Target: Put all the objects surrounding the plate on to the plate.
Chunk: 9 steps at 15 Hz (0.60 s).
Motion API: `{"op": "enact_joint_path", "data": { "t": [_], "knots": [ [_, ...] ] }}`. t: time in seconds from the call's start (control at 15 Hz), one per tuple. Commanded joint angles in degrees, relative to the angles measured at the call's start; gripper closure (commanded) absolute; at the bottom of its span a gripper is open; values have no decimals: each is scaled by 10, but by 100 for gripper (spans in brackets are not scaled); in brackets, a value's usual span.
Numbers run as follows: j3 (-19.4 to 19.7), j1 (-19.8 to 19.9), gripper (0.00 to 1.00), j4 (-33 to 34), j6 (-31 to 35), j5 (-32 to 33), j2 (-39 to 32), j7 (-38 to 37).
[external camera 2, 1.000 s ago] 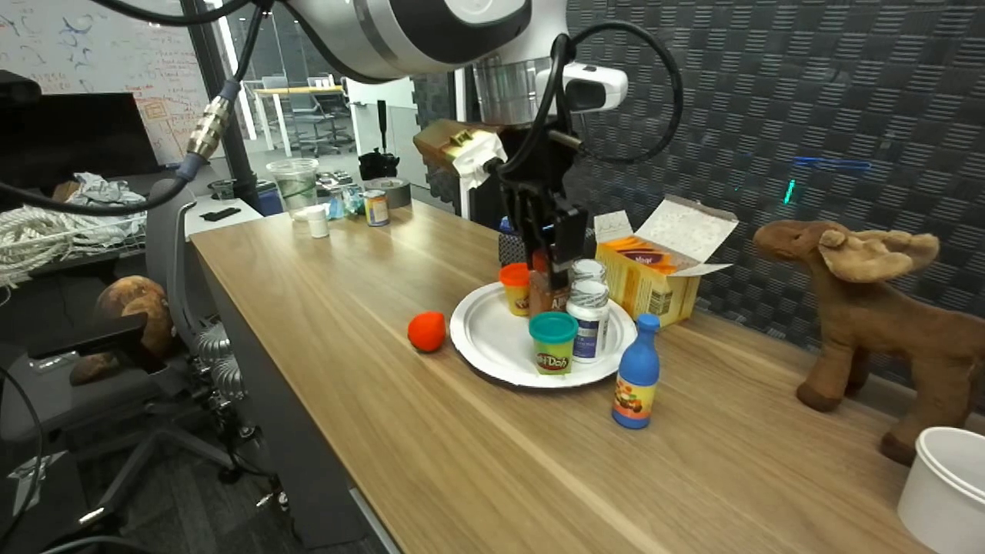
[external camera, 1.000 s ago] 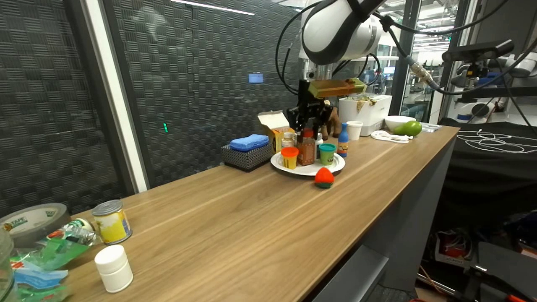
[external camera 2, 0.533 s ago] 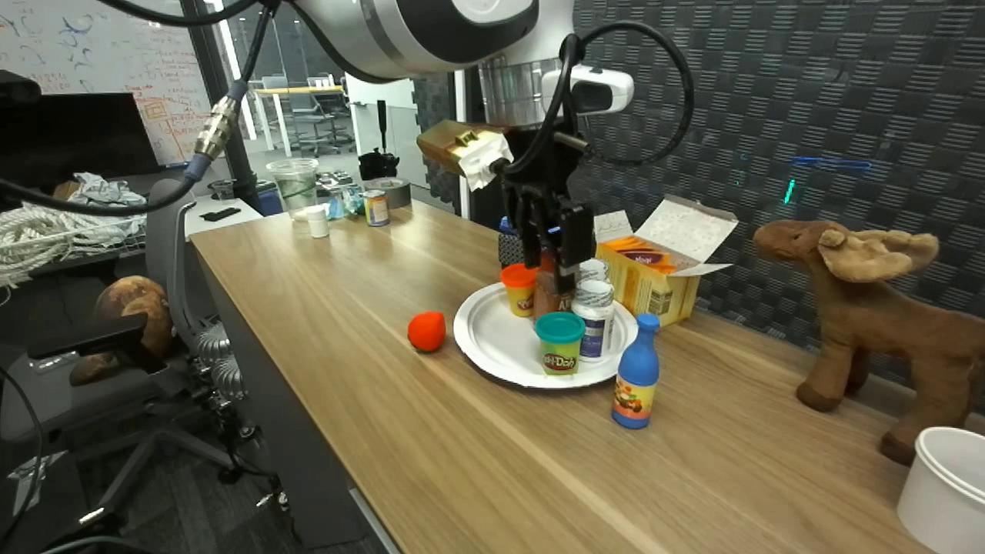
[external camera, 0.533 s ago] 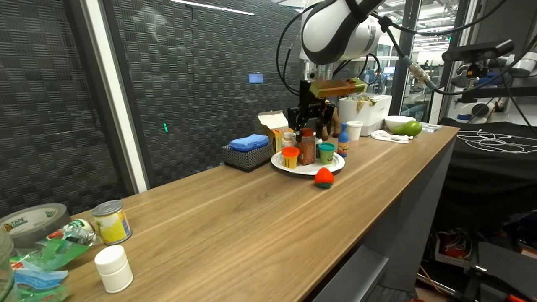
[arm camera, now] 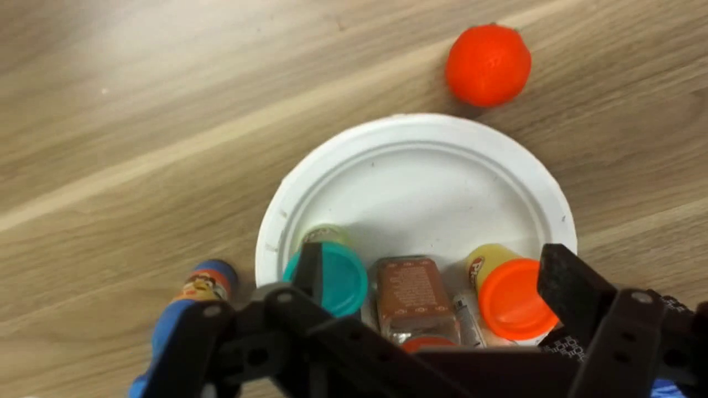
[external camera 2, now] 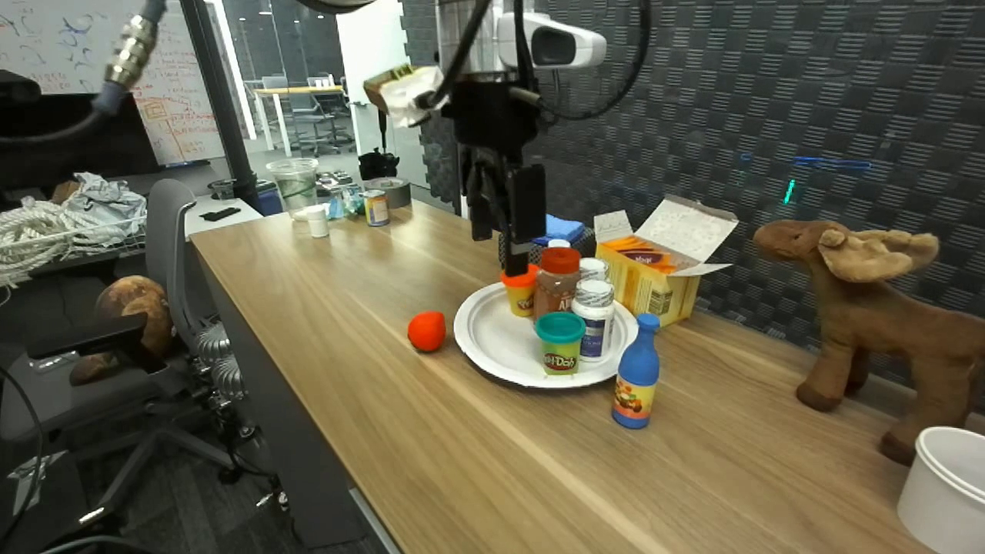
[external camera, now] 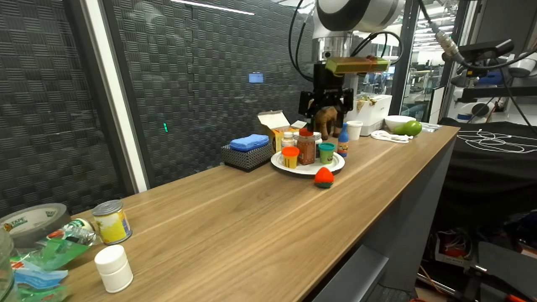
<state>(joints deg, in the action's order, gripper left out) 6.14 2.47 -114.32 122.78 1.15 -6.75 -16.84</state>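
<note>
A white plate [arm camera: 426, 182] carries a brown jar with a red lid [external camera 2: 557, 288], a teal-lidded tub [external camera 2: 560, 345], an orange-lidded tub [external camera 2: 520, 295] and white bottles [external camera 2: 593, 319]. Above it hangs my gripper [arm camera: 431, 262], open, holding nothing; in an exterior view the gripper [external camera: 325, 125] is higher than the jar's lid. Off the plate, on the table, are a blue bottle [external camera 2: 636, 385] standing upright and a red strawberry-like piece [external camera: 324, 178] close to the rim. A white-capped bottle [external camera 2: 559, 243] behind the jar is on the plate.
Behind the plate stand an open yellow box [external camera 2: 654, 285] and a dark patterned box with a blue cloth [external camera: 249, 143]. A plush moose [external camera 2: 869, 300] and a white cup [external camera 2: 946, 492] are on the same table. A can [external camera: 111, 222] and a white pill bottle [external camera: 113, 268] sit farther off.
My gripper's jaws have spread and come away from the brown jar, which stays standing on the plate. The arm has risen and shifted sideways off the jar.
</note>
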Motion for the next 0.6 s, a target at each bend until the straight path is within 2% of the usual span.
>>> {"op": "enact_joint_path", "data": {
  "t": [0.0, 0.2, 0.33, 0.53],
  "knots": [
    [-8, 3, 0, -80, -2, -48, 70, -40],
    [-15, 0, 0, -104, 31, -109, 61, -98],
    [-22, -6, 0, -111, 81, -130, 38, -150],
    [-33, -19, 0, -117, 153, -111, 1, -217]
  ]
}}
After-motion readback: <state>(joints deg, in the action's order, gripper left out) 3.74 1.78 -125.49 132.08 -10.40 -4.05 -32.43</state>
